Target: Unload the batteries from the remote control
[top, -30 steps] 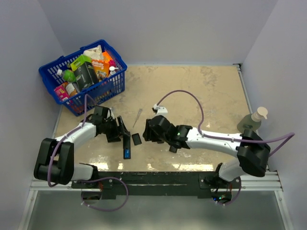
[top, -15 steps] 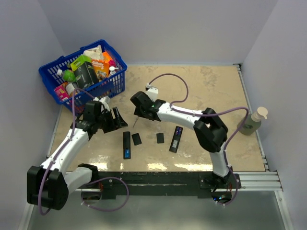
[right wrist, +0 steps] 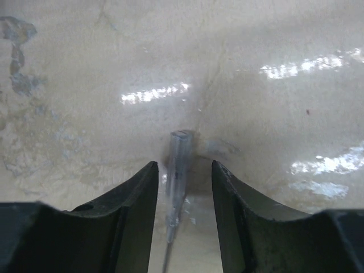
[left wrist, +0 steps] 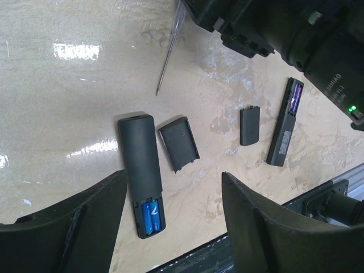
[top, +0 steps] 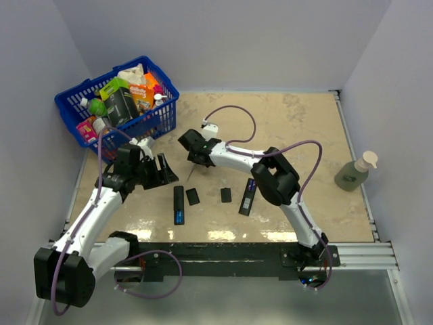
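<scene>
Nearest the arms' bases, just beneath the left pincer (top: 164, 170), whose fingers stand wide apart over the surface (top: 304, 128), a black remote (left wrist: 141, 159) lies back-up. Two blue batteries (left wrist: 151, 215) sit in its uncovered bay, and a loose cover (left wrist: 179, 143) lies just beside it. Off to that pincer's right, past a smaller cover (left wrist: 249, 125), a second remote (left wrist: 286, 133) shows a purplish battery (left wrist: 295, 98). Beyond, the right pincer (right wrist: 182, 170) is low at the surface, fingers parted on either side of a clear-handled screwdriver (right wrist: 180, 151), not clamped on it. A blue basket (top: 145, 125) sits behind the left pincer.
</scene>
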Robot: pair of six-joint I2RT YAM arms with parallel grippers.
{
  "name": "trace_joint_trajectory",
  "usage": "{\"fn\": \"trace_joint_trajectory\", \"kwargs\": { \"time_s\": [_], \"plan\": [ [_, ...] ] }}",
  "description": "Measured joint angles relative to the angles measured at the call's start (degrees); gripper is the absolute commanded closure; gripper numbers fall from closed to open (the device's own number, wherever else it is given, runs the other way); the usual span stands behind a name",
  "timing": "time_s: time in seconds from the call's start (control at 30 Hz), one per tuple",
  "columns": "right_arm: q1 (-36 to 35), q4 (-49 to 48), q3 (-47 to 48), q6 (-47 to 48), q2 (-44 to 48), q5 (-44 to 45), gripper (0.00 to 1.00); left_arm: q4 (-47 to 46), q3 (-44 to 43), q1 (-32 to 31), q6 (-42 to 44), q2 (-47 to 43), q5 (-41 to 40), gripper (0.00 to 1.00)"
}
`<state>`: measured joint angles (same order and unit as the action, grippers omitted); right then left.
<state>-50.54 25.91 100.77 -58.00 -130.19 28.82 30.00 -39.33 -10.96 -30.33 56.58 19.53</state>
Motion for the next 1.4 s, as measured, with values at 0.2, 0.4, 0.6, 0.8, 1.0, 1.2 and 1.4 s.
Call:
{"fn": "trace_joint_trajectory", "kwargs": {
  "time_s": [0.2,0.4,0.6,0.8,1.0,1.2,1.4],
  "plan": [
    [-0.02,0.00,2.49,0.74,-1.86,0.59,0.82,0.04,0.00,0.00,-0.02,-2.19,0.09,0.29],
    [0.02,-0.85,1.64,3.26,-1.44,0.59,1.00,-0.87,0.09,0.00,-0.02,-3.89,1.51,0.30],
    [0.74,-2.84,-6.88,5.62,7.69,-4.00,1.00,-3.32,0.15,0.00,0.00,-4.85,5.66,0.30],
    [1.07,-17.22,-25.07,5.01,31.12,-14.21,1.00,-9.09,0.83,-0.02,-0.50,-5.14,12.63,0.30],
    [0.66,-33.16,-37.03,2.16,43.69,-22.84,1.00,-14.95,0.55,-1.86,-0.85,-3.43,18.32,0.32],
    [0.11,-40.74,-44.98,-0.39,45.53,-26.93,1.00,-19.58,0.55,-3.96,-4.24,-0.35,22.49,0.33],
    [0.04,-44.26,-46.88,-0.52,46.71,-28.63,1.00,-21.35,0.55,-5.05,-6.40,-1.20,22.93,0.33]
  ]
}}
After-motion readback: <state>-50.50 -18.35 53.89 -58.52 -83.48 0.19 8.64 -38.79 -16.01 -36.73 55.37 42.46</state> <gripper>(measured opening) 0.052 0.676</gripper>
